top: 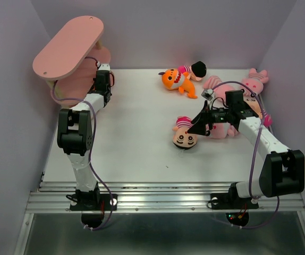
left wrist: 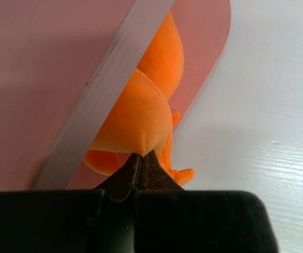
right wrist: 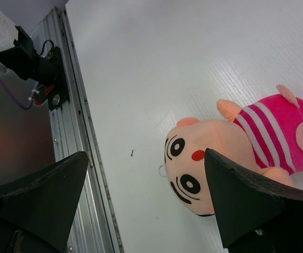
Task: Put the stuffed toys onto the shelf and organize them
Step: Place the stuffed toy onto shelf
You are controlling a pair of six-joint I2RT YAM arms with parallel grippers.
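Note:
The pink shelf (top: 67,48) stands at the far left. My left gripper (top: 102,73) is beside its top board. In the left wrist view it (left wrist: 142,158) is shut on an orange plush toy (left wrist: 141,116), which hangs over a lower pink board (left wrist: 204,42) behind a pale board edge (left wrist: 104,89). My right gripper (top: 203,123) is open and empty, just above a peach-faced doll (top: 184,137) lying face up. In the right wrist view the doll (right wrist: 204,168) lies by the right finger (right wrist: 236,200). An orange shark (top: 175,79) and a black-haired doll (top: 195,69) lie at the back near the middle, and pink striped animals (top: 253,81) at the right.
Grey walls close in the table (top: 142,138) on the left, back and right. A metal rail (top: 163,199) runs along the near edge, also in the right wrist view (right wrist: 83,142). Another pink plush (top: 221,130) lies under the right arm.

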